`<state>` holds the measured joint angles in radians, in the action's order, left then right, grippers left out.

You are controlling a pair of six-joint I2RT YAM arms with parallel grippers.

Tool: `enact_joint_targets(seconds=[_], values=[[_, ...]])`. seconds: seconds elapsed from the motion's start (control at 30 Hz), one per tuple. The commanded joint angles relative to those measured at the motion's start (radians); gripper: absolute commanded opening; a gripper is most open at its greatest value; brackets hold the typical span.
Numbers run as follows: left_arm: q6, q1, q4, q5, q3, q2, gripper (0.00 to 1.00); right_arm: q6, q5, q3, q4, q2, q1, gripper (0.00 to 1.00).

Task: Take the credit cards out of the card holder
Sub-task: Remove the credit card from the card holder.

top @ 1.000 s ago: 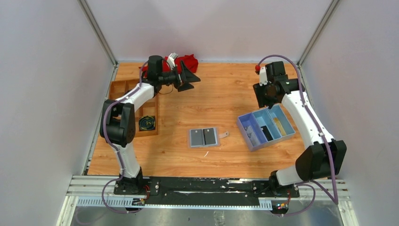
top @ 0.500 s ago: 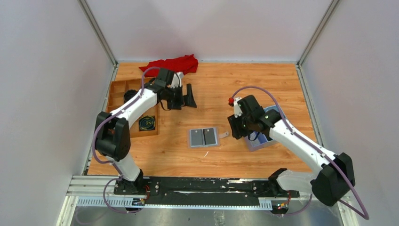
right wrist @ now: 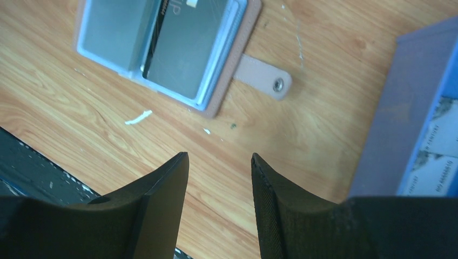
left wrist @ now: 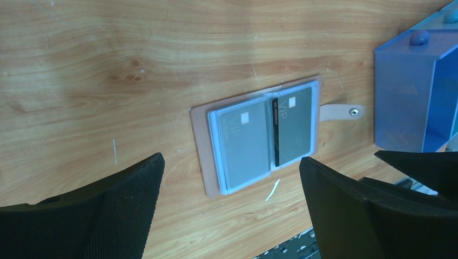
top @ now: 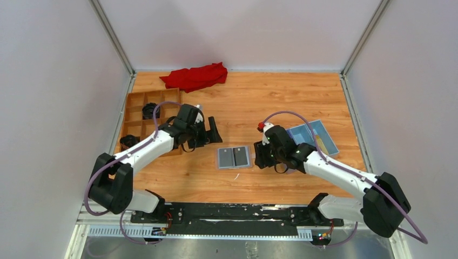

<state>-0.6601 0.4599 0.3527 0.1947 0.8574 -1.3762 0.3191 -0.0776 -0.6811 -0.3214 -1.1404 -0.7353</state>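
— While the left claw (left wrist: 230, 161) hangs with its jaws spread wide and nothing between them, what lies under it?
— Bare wooden desk (left wrist: 108, 65) to one side, and the card holder (left wrist: 202, 141) lying open and flat right below the gap. The black fingers (left wrist: 124, 210) have a fine mesh texture on their pads.
— And the right claw (right wrist: 219, 157)?
— Its jaws are partly apart and grip nothing. It sits low over the desk, just right of the holder. The holder's snap strap (right wrist: 263, 74) lies flat, pointing that way, with free wood all round it.
— Where are the credit cards (left wrist: 240, 143)?
— Both are in clear plastic sleeves. A pale grey one is in the left half. A darker one (left wrist: 296, 125), with a black band along its inner edge, is in the right half. Each is marked VIP. A tan-pink rim frames the sleeves.
— What crowds the spot?
— A blue box (top: 318, 132) with compartments stands just right of the right claw, its wall near the strap's end. A small white scrap (right wrist: 139, 117) lies on the wood just in front of the holder. The black rail (top: 232, 211) runs along the near edge. A brown compartment tray (top: 135, 116) sits well apart on the left, and a crumpled red cloth (top: 197, 76) lies at the far edge. The wood on the holder's other sides is open.
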Motion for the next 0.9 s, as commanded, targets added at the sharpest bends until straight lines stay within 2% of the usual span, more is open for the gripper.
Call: enact_joint_targets(seconds=[0.0, 0.13, 0.33, 0.43, 0.57, 0.73, 0.87], values=[[-0.055, 0.014, -0.065, 0.007, -0.026, -0.001, 1.0, 0.1, -0.015, -0.028, 0.109, -0.064, -0.021, 0.5], [-0.087, 0.059, -0.133, 0.043, -0.05, 0.014, 1.0, 0.16, -0.1, -0.053, 0.147, -0.156, -0.022, 0.48], [-0.224, 0.105, -0.347, 0.109, -0.158, 0.066, 1.0, 0.223, -0.138, -0.014, 0.276, -0.182, -0.008, 0.4], [-0.227, 0.104, -0.387, 0.114, -0.168, 0.063, 0.95, 0.222, -0.175, -0.006, 0.308, -0.208, 0.026, 0.38], [-0.27, 0.104, -0.44, 0.129, -0.17, 0.01, 0.83, 0.242, -0.217, 0.017, 0.409, -0.251, 0.075, 0.35], [-0.309, 0.104, -0.455, 0.159, -0.129, -0.099, 0.81, 0.276, -0.267, 0.018, 0.51, -0.334, 0.101, 0.34], [-0.345, 0.105, -0.476, 0.166, -0.129, -0.141, 0.75, 0.296, -0.296, 0.022, 0.551, -0.381, 0.102, 0.31]])
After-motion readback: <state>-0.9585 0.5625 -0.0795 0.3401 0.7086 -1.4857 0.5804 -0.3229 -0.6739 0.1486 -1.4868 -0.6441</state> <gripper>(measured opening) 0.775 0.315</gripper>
